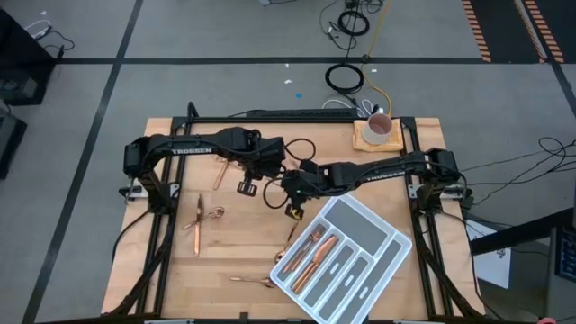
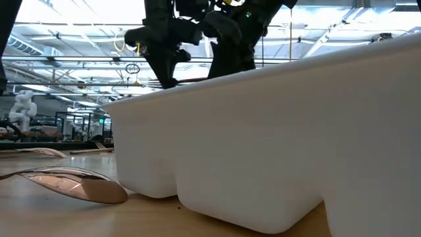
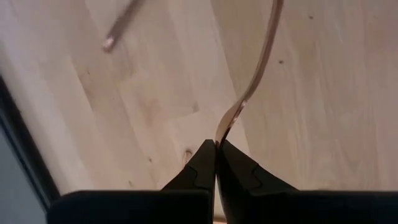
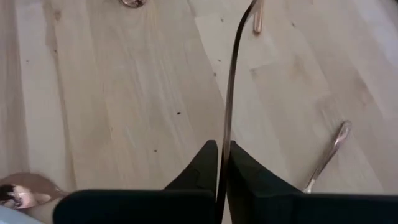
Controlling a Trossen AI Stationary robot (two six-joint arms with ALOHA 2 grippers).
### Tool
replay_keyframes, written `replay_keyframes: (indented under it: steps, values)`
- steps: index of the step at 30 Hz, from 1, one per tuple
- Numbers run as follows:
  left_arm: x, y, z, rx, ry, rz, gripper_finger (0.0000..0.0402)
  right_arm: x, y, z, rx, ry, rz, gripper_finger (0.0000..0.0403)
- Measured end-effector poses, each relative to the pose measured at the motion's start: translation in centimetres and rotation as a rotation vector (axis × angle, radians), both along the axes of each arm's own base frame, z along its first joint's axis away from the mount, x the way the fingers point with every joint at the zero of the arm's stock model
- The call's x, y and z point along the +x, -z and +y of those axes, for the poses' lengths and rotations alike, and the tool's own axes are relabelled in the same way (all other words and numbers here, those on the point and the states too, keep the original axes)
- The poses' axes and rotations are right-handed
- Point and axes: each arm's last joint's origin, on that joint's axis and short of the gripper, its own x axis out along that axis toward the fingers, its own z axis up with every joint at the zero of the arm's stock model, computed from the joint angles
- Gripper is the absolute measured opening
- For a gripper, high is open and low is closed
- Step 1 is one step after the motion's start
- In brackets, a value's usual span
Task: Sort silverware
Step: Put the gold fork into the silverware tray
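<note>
Copper-toned and slim, one piece of silverware (image 4: 231, 81) stands clamped in the right pincer (image 4: 222, 149), its long axis running straight out from the fingertips over the pale wooden bench (image 1: 171, 261). Seen from above, that pincer (image 1: 290, 185) hangs near mid-bench, and the white divided plastic tray (image 1: 393, 245) lies at about four o'clock from it, just beside; several copper pieces already lie in the tray. Nearby at ten o'clock, the left pincer (image 3: 216, 148) is closed on the same thin, curved copper utensil (image 3: 256, 68). Being nearer, the right arm would likely reach the tray first.
</note>
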Motion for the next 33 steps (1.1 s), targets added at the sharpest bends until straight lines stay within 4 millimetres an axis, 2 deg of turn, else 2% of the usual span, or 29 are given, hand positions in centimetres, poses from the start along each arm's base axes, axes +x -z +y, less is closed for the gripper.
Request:
replay_keyframes:
  steps: [5, 13, 23, 33]
  values:
    - [0.0, -0.6, 0.6, 0.069, 0.009, -0.026, 0.0025, 0.0, 0.0, -0.2, 0.041, 0.032, -0.008, 0.0002]
    - [-0.4, -1.1, 1.3, 0.079, -0.011, -0.033, 0.0058, 0.0, 0.6, -0.1, 0.083, 0.096, -0.063, 0.0]
    - [-0.6, -1.2, 1.5, 0.15, -0.025, -0.018, 0.0062, 0.3, 0.5, 0.3, 0.118, 0.165, -0.124, 0.0]
    - [-1.3, -1.0, 0.9, 0.092, 0.129, 0.074, 0.0062, 0.2, 0.8, 0.6, 0.113, 0.172, -0.104, 0.0001]
